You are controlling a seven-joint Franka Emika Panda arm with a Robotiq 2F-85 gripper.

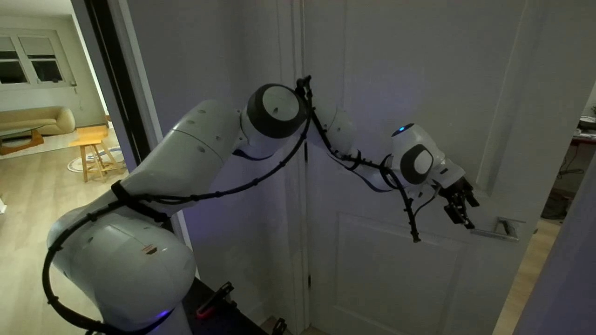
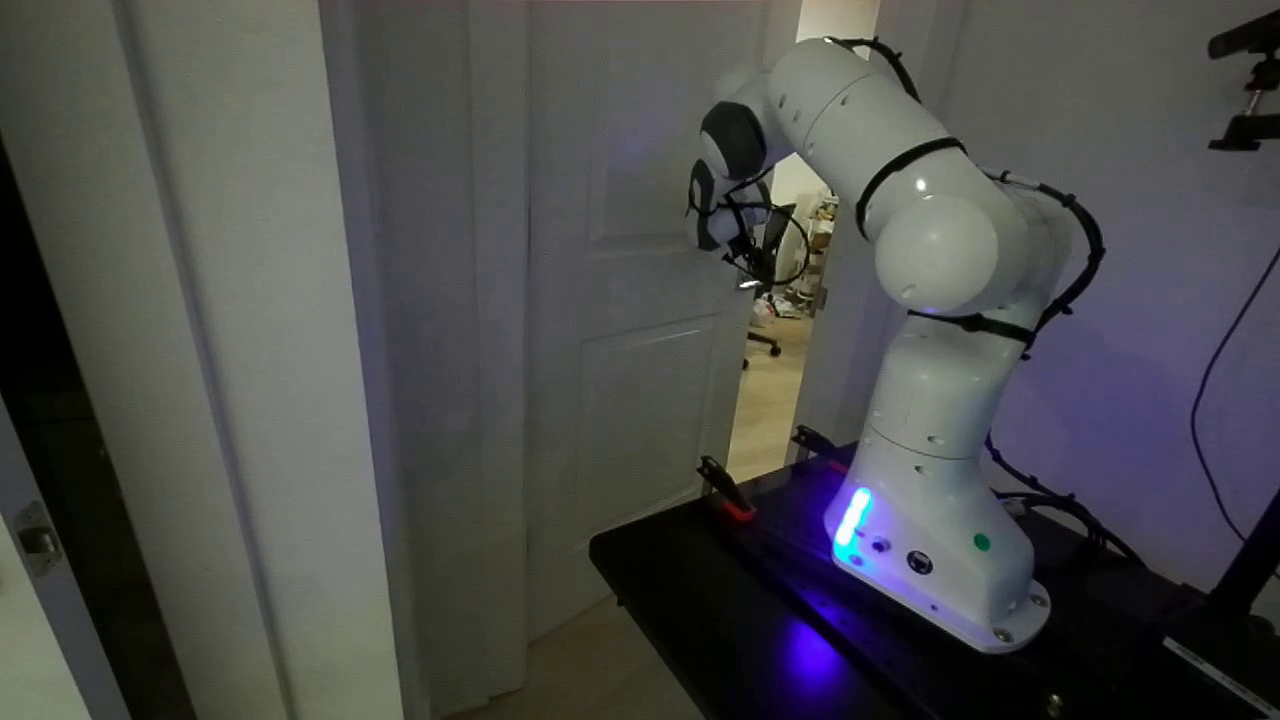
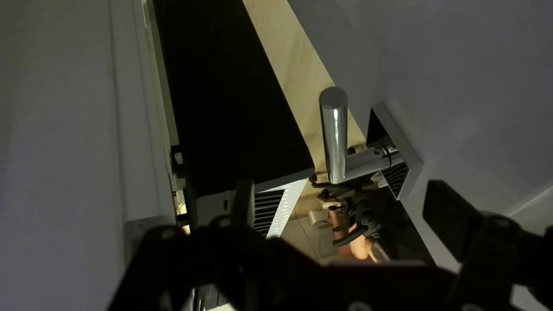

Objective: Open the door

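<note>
The tall white panelled door (image 1: 400,265) stands ajar in both exterior views (image 2: 645,400), with a gap at its handle side. Its silver lever handle (image 1: 496,234) is on that side. In the wrist view the lever (image 3: 334,138) and its square plate stick out from the grey-looking door face (image 3: 484,103). My gripper (image 1: 472,214) is open and empty, its lower fingertip close to the lever's free end. In the wrist view the spread fingers (image 3: 345,207) lie below the lever, with nothing between the pads. In an exterior view the gripper (image 2: 758,262) is small and partly hidden.
The arm's base stands on a black table (image 2: 690,600) with clamps (image 2: 728,488) at its edge. Through the gap is a lit room with a chair (image 2: 764,345). A jamb with a metal plate (image 3: 142,229) faces the door edge. A wooden stool (image 1: 93,135) is far off.
</note>
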